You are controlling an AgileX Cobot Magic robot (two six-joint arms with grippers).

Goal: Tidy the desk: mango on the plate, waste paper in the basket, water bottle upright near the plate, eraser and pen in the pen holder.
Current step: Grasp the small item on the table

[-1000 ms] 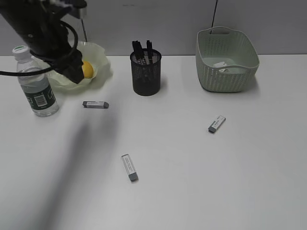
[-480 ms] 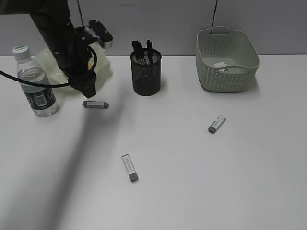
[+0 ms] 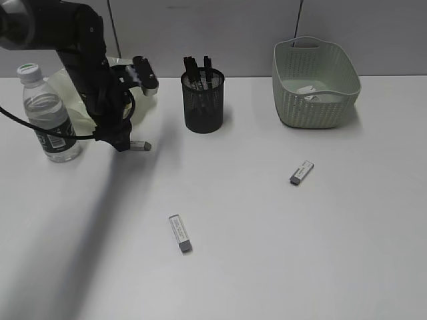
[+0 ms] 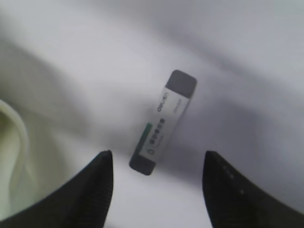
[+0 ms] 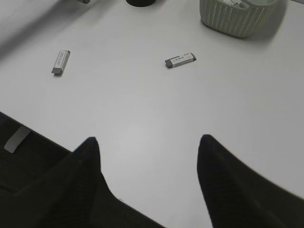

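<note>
Eraser (image 4: 163,121) on desk (image 3: 280,253), left tool (image 4: 156,178) spread above it

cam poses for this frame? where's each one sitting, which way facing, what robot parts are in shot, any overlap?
Exterior: raised, front of desk, slanting down; left arm over eraser.
Left wrist: looks down between open left gripper fingers at that eraser, plate edge.
Right wrist: looks across desk past open right gripper; two other erasers, basket, all also seen in exterior.
</note>
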